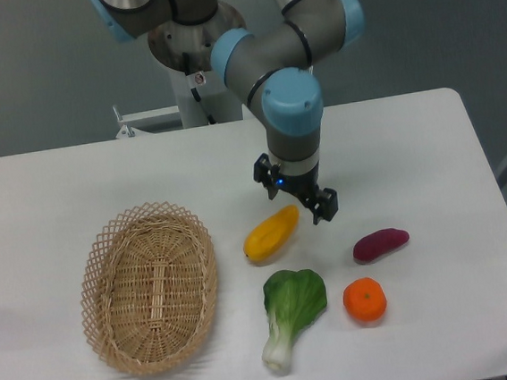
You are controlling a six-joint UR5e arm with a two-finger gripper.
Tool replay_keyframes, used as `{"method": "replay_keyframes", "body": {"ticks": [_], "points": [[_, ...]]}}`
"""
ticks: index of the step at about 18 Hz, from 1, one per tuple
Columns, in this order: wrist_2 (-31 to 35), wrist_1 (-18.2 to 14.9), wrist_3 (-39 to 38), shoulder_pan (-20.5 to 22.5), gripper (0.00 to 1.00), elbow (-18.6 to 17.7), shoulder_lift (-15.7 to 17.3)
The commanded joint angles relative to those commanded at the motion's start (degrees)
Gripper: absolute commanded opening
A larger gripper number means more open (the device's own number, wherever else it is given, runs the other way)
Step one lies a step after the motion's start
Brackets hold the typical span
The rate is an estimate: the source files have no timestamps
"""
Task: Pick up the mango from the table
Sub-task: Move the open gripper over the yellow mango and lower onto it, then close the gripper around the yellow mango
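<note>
1. Gripper (295, 197) hangs just above the far right end of the mango (271, 233), fingers spread, nothing held.
2. Mango lies on the table (56, 187), right of the basket (151, 287).
3. Finger-to-mango contact cannot be made out.

The room is evenly and brightly lit from overhead, a soft, diffuse light with no hard beam. The white counter (73, 185) comes up pale and slightly bluish, with no harsh glare. Shadows are faint: thin, soft smudges under the mango (271, 233) and the basket (151, 287). The blue joint caps on the arm carry gentle highlights. The picture is a little soft and grainy throughout, with no obvious motion blur.
</note>
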Motion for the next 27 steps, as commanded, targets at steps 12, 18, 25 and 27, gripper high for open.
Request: {"method": "replay_keyframes", "body": {"ticks": [12,18,25,27], "points": [[0.44,0.00,0.00,-0.97,1.00,-1.58,-2.12],[0.44,0.09,-0.09,-0.97,0.80,-1.50,-2.12],[0.44,1.23,-0.18,-1.05,0.51,-1.50,-2.12],[0.44,1.23,-0.09,-1.05,0.48,-1.41,-2.03]]}}
